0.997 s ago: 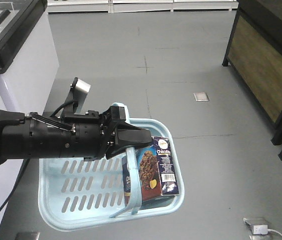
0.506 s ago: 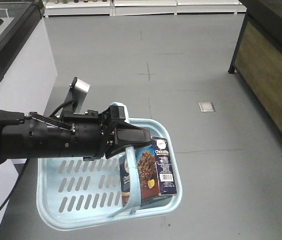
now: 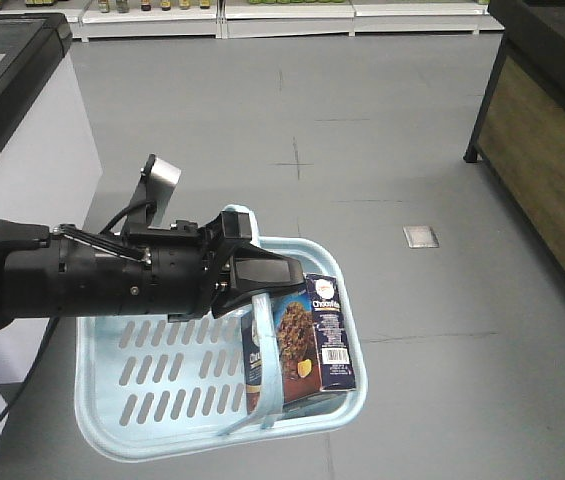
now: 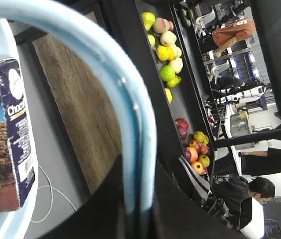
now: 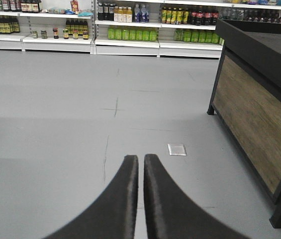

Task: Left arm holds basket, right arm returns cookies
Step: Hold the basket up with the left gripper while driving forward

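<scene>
In the front view my left arm [image 3: 82, 280], black with a silver tab [image 3: 165, 172], reaches right over the light blue basket [image 3: 112, 425]. My left gripper [image 3: 262, 275] is shut on the basket's pale blue handle [image 3: 267, 370]. The left wrist view shows that handle [image 4: 130, 99] pinched between the black jaws of the left gripper [image 4: 138, 199]. The navy cookies box [image 3: 312, 335] stands tilted in the basket's right end, and also shows in the left wrist view [image 4: 6, 134]. My right gripper [image 5: 140, 158] hangs over bare floor, shut and holding nothing. The right arm is out of the front view.
Shelves of bottles [image 5: 130, 30] line the far wall. A dark wood-panelled counter [image 5: 259, 99] stands at the right, with fruit [image 4: 170, 50] on it. A grey counter [image 3: 22, 130] is at the left. A metal floor plate [image 3: 421, 236] lies ahead. People stand behind the fruit.
The floor plate, side counter and far shelves have slid down and outward in the front view, so the base has moved. The left arm, basket and cookies keep their places.
</scene>
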